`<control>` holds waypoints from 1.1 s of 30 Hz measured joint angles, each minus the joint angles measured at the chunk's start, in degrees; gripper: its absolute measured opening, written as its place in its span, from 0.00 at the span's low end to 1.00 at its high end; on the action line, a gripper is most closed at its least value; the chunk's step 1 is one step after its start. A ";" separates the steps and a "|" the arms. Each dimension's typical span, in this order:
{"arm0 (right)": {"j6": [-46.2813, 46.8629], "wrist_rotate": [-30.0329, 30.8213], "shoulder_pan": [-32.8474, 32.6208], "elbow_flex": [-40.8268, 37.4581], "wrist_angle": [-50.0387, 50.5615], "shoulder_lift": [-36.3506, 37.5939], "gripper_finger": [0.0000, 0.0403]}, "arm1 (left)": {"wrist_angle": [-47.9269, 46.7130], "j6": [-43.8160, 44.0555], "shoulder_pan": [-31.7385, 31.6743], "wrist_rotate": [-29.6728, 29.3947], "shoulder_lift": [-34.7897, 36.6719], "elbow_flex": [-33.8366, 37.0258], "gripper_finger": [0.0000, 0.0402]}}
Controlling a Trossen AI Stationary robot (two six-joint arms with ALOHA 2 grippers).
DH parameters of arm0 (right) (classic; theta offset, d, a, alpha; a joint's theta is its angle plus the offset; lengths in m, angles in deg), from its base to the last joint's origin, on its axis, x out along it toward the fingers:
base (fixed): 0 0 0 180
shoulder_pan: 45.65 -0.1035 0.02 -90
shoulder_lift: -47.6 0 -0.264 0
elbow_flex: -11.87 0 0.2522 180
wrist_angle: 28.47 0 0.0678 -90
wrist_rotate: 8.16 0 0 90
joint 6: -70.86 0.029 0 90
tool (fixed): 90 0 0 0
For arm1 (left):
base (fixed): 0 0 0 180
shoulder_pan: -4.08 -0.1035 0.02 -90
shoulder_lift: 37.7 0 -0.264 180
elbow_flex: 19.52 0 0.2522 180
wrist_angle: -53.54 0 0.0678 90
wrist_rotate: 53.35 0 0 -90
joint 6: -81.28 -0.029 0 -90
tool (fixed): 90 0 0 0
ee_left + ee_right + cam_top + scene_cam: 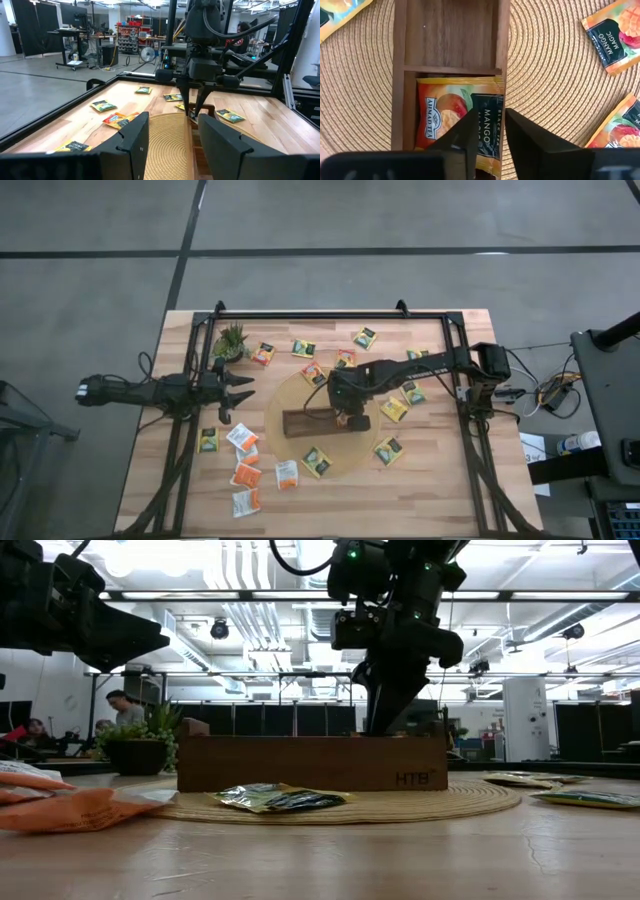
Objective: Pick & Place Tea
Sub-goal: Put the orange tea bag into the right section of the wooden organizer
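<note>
The right claw (487, 137) is parked straight over the wooden tray (305, 423), which sits on the round woven mat (372, 432) mid-frame in the high view. Its fingers are spread narrowly – a small gap shows between them – and nothing is pinched. Right below, a mango tea sachet (447, 117) is seen lying flat in one tray compartment; the neighbouring compartment (451, 32) looks bare. More sachets are scattered on the tabletop (430, 490): a cluster at lower left of the high view (246, 473), others along the top and right (364, 336). The left claw (240, 392) is held at the left of the frame near a small potted plant (231, 340) – fingers partly open, holding nothing.
</note>
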 joint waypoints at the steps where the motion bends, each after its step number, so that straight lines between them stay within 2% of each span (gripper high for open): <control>1: -0.02 0.00 0.00 0.00 0.00 0.04 0.17 | 0.00 -0.01 0.01 -0.01 0.00 0.00 0.41; 5: -0.03 0.06 0.00 0.29 0.81 0.48 0.06 | 0.00 0.00 0.00 0.00 0.00 0.00 0.41; 7: -0.01 0.17 -0.01 0.90 1.92 0.48 0.03 | 0.01 0.01 0.00 -0.01 0.00 0.00 0.41; 14: 1.32 0.61 -1.19 1.91 3.30 0.59 0.02 | -0.01 -0.01 0.01 0.01 0.00 0.00 0.41; 25: 3.24 0.83 -7.05 3.02 5.24 1.49 0.02 | 0.00 -0.01 0.01 -0.01 0.00 0.00 0.41; 33: 2.71 8.87 -7.72 3.02 5.55 1.55 0.02 | 0.00 0.00 0.01 0.01 -0.02 0.00 0.41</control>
